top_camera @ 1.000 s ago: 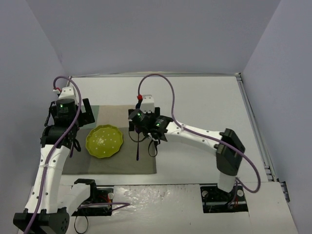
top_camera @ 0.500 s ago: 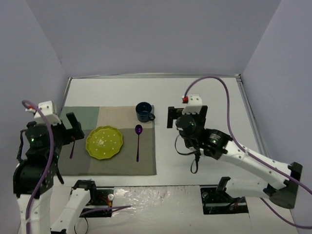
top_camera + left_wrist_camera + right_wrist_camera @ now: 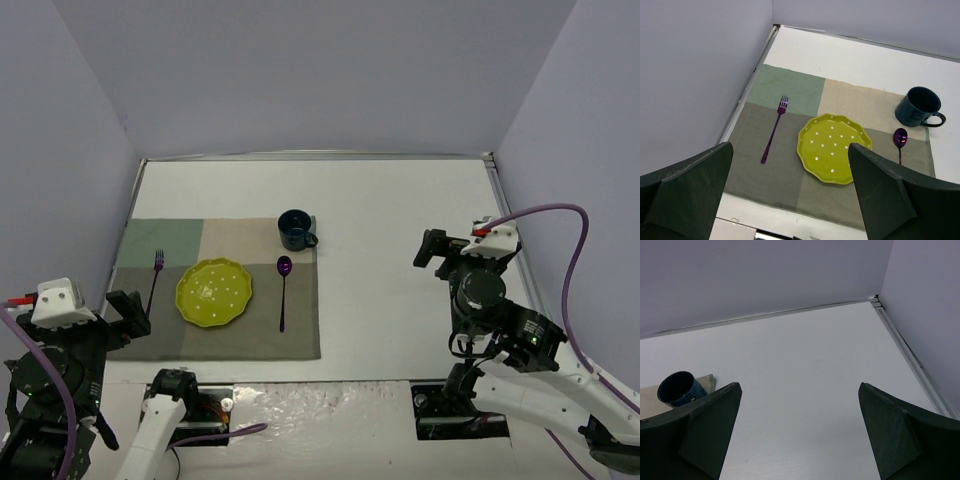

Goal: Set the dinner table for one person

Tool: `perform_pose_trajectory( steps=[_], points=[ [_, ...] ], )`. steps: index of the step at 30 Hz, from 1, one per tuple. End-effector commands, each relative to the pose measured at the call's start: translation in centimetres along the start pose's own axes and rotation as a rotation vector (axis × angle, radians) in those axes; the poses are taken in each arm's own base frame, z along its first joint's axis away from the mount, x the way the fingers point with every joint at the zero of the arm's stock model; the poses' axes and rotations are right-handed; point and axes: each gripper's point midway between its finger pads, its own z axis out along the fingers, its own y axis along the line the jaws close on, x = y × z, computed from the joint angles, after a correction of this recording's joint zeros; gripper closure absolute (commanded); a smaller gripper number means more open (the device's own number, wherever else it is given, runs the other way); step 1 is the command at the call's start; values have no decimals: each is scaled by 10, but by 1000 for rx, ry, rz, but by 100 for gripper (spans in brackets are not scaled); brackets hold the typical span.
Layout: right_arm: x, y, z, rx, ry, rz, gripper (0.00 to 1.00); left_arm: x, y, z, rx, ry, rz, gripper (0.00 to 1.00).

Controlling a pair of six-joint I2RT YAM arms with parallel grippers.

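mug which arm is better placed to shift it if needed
Probably right: the right fingers, open, sit nearer the mug across bare table; the left fingers must cross the plate.

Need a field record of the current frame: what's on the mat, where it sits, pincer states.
dinner table: white, thin metal rim
placemat: grey-green patchwork, on the table's left part
plate: yellow, dotted, middle of the placemat
fork: purple, left of the plate, apart from it
spoon: purple, right of the plate, apart from it
mug: dark blue, upright, far right corner of the placemat, handle to the right
left pincer: open, empty
right pincer: open, empty, over bare table
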Motion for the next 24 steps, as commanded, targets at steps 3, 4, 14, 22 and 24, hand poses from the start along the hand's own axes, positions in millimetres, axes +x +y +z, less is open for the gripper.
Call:
perform_pose_trajectory(
  steps=[3,4,14,22,24],
  points=[
    [-10,-19,-1,77,-55,2,0,-5,13,-10,-33,-92,0,3],
    [-8,-20,-1,81,-55,0,0,-3,13,-9,-36,-89,3,3],
    [-17,-36,-7,113,-87,55,0,12,2,6,1,-27,13,3],
    [-17,-42,-9,122,-97,67,0,23,-2,9,22,2,7,3],
    [-17,-42,-9,120,-98,72,0,23,-2,9,20,4,6,3]
  ],
)
